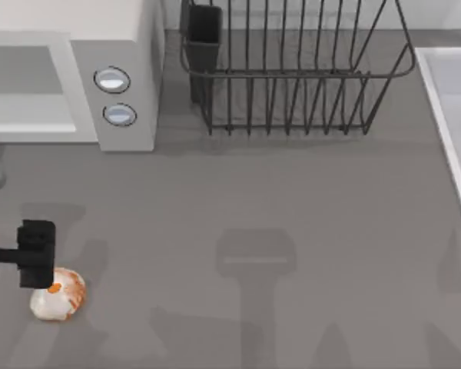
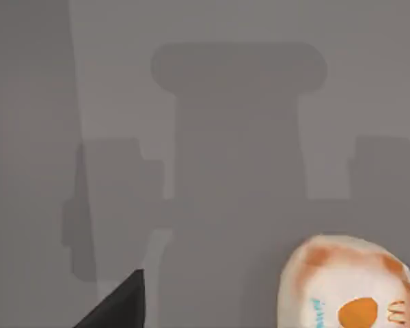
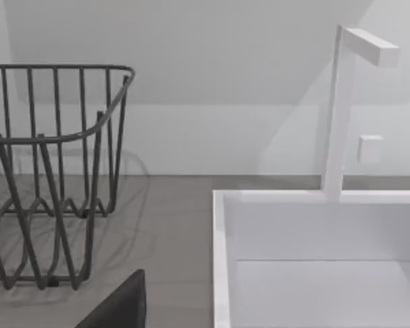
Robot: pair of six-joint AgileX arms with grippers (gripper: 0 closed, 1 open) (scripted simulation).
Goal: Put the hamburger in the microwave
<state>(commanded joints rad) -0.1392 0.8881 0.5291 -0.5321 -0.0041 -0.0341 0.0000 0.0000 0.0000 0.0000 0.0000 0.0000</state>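
Grey tabletop (image 1: 292, 207) from above: the left gripper (image 1: 37, 257) hangs just over the cream, orange-patched hamburger (image 1: 59, 294) at the near left, well short of the boxy grey-white microwave (image 1: 115, 69) beside the black wire rack (image 1: 292, 69). Left wrist: one dark finger (image 2: 119, 307) beside the hamburger (image 2: 348, 283); I cannot tell the jaw opening. Right wrist: the rack (image 3: 48, 178) and white sink (image 3: 314, 253).

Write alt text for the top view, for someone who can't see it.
The black left gripper hangs over the small rounded whitish-cream hamburger with orange-brown patches near the grey table's lower left. The large light grey-white microwave with two round knobs stands at upper left, a black wire dish rack beside it.
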